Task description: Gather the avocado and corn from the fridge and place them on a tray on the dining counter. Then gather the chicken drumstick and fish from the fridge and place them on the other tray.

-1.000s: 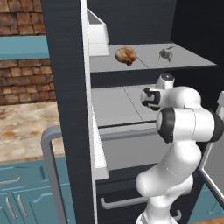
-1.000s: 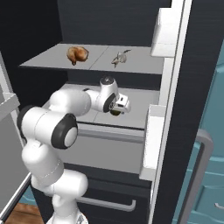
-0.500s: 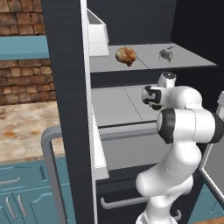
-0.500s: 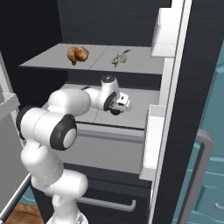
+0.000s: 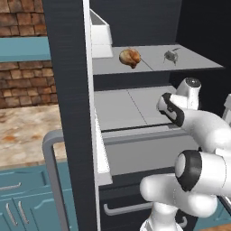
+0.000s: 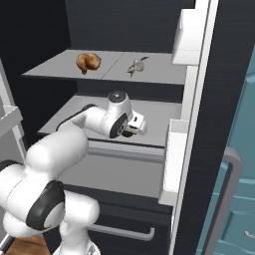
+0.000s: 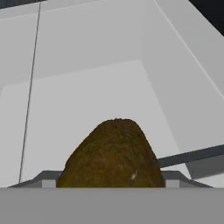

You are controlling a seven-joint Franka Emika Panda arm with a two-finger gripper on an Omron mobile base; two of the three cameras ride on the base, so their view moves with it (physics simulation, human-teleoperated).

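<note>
Inside the open fridge (image 6: 219, 99) my gripper (image 6: 132, 128) reaches over the middle shelf (image 6: 154, 112), shut on the avocado (image 6: 128, 133). In the hand view the avocado (image 7: 113, 153) is a rough dark brownish-green lump, close up at the bottom centre over the pale shelf. On the top shelf the golden-brown chicken drumstick (image 5: 130, 57) (image 6: 88, 62) lies to the left of the small silvery fish (image 5: 170, 55) (image 6: 137, 65). The corn, the trays and the dining counter are out of view.
White door bins (image 5: 101, 34) (image 6: 187, 35) hang on the open fridge doors either side of the arm. Below the shelves is a dark drawer with a grey bar handle (image 6: 119, 231). Teal cabinets (image 5: 22, 207) with a stone top (image 5: 22, 131) stand to the left.
The jaws have come together on the avocado over the middle shelf. The arm's elbow has swung down and outward, and the drumstick and fish lie where they were.
</note>
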